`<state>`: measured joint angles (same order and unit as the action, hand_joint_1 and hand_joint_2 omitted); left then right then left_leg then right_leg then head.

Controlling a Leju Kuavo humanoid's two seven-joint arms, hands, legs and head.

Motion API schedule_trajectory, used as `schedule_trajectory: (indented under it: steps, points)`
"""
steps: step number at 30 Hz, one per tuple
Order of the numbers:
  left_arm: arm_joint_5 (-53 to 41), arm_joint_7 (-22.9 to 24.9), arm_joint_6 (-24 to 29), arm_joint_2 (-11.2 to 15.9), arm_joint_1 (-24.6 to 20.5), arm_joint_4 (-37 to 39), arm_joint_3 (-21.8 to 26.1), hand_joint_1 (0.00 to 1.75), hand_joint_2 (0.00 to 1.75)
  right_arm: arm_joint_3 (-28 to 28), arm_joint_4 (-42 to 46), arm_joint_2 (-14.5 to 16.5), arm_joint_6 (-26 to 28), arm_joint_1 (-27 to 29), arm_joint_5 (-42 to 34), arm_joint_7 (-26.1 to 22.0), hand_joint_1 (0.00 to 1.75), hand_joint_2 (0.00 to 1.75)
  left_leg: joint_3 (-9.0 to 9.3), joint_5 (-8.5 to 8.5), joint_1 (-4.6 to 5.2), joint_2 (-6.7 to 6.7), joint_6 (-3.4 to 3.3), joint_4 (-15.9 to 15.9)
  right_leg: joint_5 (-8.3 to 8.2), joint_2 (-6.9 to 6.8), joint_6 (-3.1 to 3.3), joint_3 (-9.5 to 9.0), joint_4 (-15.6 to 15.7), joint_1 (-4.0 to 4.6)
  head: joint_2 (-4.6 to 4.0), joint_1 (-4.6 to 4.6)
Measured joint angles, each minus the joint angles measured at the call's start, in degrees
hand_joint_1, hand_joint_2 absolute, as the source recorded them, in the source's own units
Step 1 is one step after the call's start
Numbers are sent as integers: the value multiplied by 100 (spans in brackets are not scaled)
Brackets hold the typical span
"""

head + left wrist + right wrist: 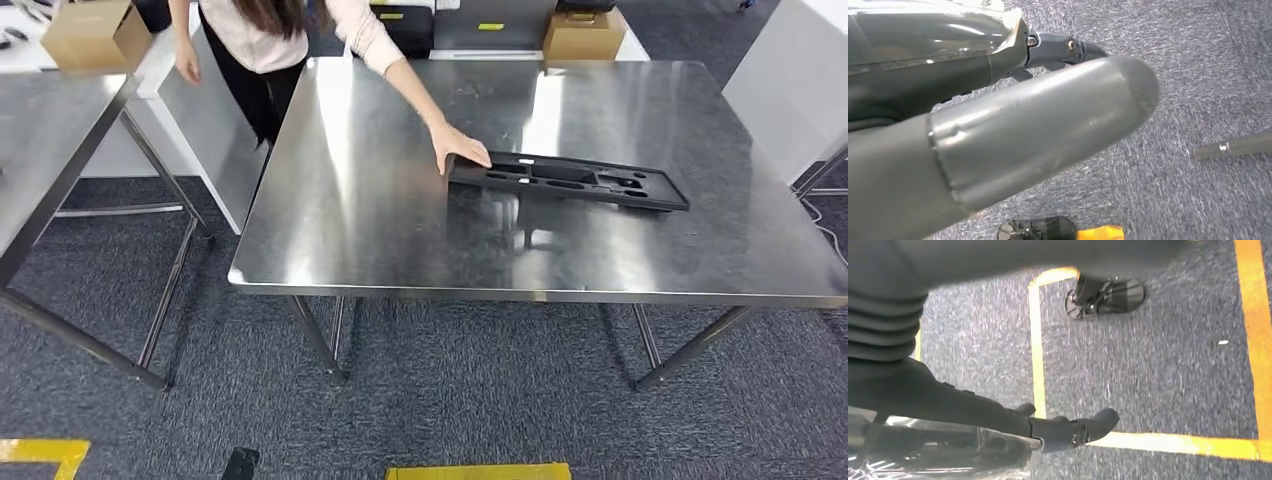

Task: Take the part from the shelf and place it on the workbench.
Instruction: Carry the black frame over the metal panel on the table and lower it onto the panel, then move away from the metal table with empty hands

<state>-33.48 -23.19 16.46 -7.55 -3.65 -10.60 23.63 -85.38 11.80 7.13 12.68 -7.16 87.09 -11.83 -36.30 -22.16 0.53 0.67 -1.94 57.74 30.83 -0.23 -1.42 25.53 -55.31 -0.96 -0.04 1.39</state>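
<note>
On the brushed stainless-steel surface (400,200), right of centre, lies the flat black moulded plastic part (570,181), long and tray-like with several recessed pockets along its length; it rests flat, its reflection visible in the steel beneath. A person's hand (458,147) rests on its left end, the arm in a pale sleeve reaching across from the far side. Judgement: the placing step looks complete, the part being down on the workbench and free of the robot, so little seems left beyond standing clear while the person handles it. Left hand (1013,125): hangs over grey carpet (1198,75), thick grey thumb extended, nothing held; the dark fingers are mostly hidden, so how far they are spread I cannot tell. Right hand (998,425): hangs over carpet marked with yellow tape lines (1168,442), dark fingers stretched outward, holding nothing, apparently relaxed and apart.
</note>
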Motion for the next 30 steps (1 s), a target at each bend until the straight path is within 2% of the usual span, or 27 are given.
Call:
schedule_trajectory:
  steps: [1,2,4,5,6,7,8,9,10,12,13,14,15,16,17,18,20,21,22,23,24,25,26,27,28,29,30]
  points:
    - [-5,1,0,2,3,1,0,0,0,0,-1,2,1,-2,-2,5,0,175,-29,-52,-11,-10,24,31,-41,-11,53,36,2,-22,0,1]
    - [-9,3,-1,3,7,1,0,0,0,0,-2,3,4,-5,-4,14,0,175,-76,-212,-24,-22,53,131,-93,-21,107,84,5,-44,0,3]
    - [-16,7,-3,-2,6,2,0,0,0,1,-3,4,10,-9,-7,29,0,175,-220,-768,-52,-42,124,641,-204,-29,162,207,-2,-39,0,19]
    - [-19,9,-4,-4,5,2,-1,0,0,1,-4,6,12,-8,-8,34,0,175,-305,-1057,-72,-50,161,1026,-275,-32,171,281,-7,-37,0,27]
    - [-20,9,-4,-5,3,2,-1,0,0,1,-4,8,13,-5,-8,35,0,175,-359,-1229,-92,-53,190,1380,-343,-34,161,358,-13,-36,0,31]
    - [-20,9,-4,-5,2,2,-2,0,0,1,-4,10,15,-4,-8,35,0,175,-341,-1253,-113,-53,210,1595,-408,-35,146,434,-23,-37,0,30]
    - [-21,10,-4,-5,0,2,-2,0,0,1,-4,10,18,-3,-9,37,0,175,-240,-1164,-132,-53,223,1626,-462,-35,124,509,-36,-42,0,32]
    - [-22,10,-4,-5,-2,2,-1,0,0,2,-4,10,22,-3,-10,42,0,175,-13,-1004,-151,-54,230,1411,-509,-34,99,585,-56,-51,0,33]
    - [-23,10,-4,-6,-9,1,-1,0,0,3,-4,9,29,-3,-10,47,0,175,302,-864,-168,-57,230,1025,-550,-32,67,647,-79,-60,0,35]
    - [-25,9,-2,-10,-33,0,-1,0,0,14,-4,5,42,-5,-9,60,0,175,906,-805,-164,-75,208,156,-628,-31,-11,738,-117,-56,0,39]
    - [-26,8,-1,-14,-42,0,-1,0,0,24,-4,4,46,-7,-8,64,0,175,1052,-836,-147,-85,186,-96,-673,-34,-57,760,-120,-51,0,42]
    - [-27,7,-1,-17,-47,0,-2,0,0,35,-4,4,49,-8,-8,67,0,175,1093,-859,-120,-91,156,-205,-725,-37,-105,779,-110,-52,0,47]
    - [-27,7,-1,-21,-47,0,-2,0,0,44,-4,3,50,-5,-8,70,0,175,1051,-827,-99,-89,110,-221,-781,-38,-161,792,-90,-50,0,46]
    - [-26,7,0,-28,-49,0,-2,0,0,50,-3,-1,51,-2,-8,72,0,175,995,-768,-90,-72,53,-230,-778,-34,-190,817,-108,-52,0,50]
    - [-26,7,1,-35,-54,0,-1,0,0,52,-3,-8,51,2,-8,74,0,175,931,-706,-86,-57,-8,-244,-697,-26,-192,867,-181,-44,0,48]
    - [-24,6,2,-40,-61,-1,1,0,0,54,-3,-15,52,7,-9,74,0,175,856,-634,-86,-41,-66,-263,-516,-17,-164,948,-354,-31,0,30]
    - [-22,1,-4,-44,-74,-3,5,0,0,58,-4,-21,51,5,-12,68,0,175,680,-494,-68,-21,-139,-268,40,-6,-77,1171,-1062,-24,0,3]
    - [-25,-1,-10,-45,-80,-4,6,0,0,63,-4,-20,51,5,-14,65,0,175,591,-428,-52,-15,-155,-265,240,-4,-70,1258,-1444,-23,0,-9]
    - [-36,-2,-16,-48,-87,-4,7,0,0,72,-4,-19,52,5,-15,62,0,175,492,-357,-33,-9,-161,-262,294,-2,-107,1282,-1746,-21,0,-11]
    - [-50,-2,-23,-50,-95,-4,7,0,0,80,-4,-20,53,5,-17,62,0,175,402,-295,-18,-5,-157,-259,196,-1,-167,1223,-1853,-18,0,-11]
    - [-63,-2,-30,-52,-104,-4,7,0,0,87,-4,-21,55,6,-21,62,0,175,319,-236,-4,-2,-150,-254,29,0,-225,1084,-1788,-14,0,-12]
    - [-76,1,-38,-54,-116,-5,7,0,0,94,-4,-22,56,5,-25,61,0,175,247,-170,9,0,-136,-246,-137,0,-257,826,-1504,-9,0,-10]
    - [-81,6,-47,-54,-127,-8,7,0,0,98,-4,-24,58,1,-28,59,0,175,192,-116,25,0,-117,-227,-183,0,-238,486,-1053,1,0,-10]
    - [-87,14,-56,-53,-139,-10,7,0,0,102,-4,-24,61,-4,-31,56,0,175,149,-69,39,0,-94,-202,-131,1,-186,163,-552,19,0,-5]
    - [-98,26,-66,-51,-151,-13,7,0,0,105,-4,-23,66,-8,-34,54,0,175,121,-25,50,1,-68,-180,-42,3,-125,-78,-139,35,0,1]
    - [-109,41,-72,-48,-162,-15,7,0,0,108,-4,-18,74,-9,-37,53,0,175,97,4,57,2,-47,-163,49,5,-74,-197,105,50,0,3]
    - [-119,54,-76,-44,-170,-16,7,0,0,110,-5,-13,82,-4,-39,53,0,175,81,32,51,6,-27,-154,74,6,-33,-204,196,42,0,9]
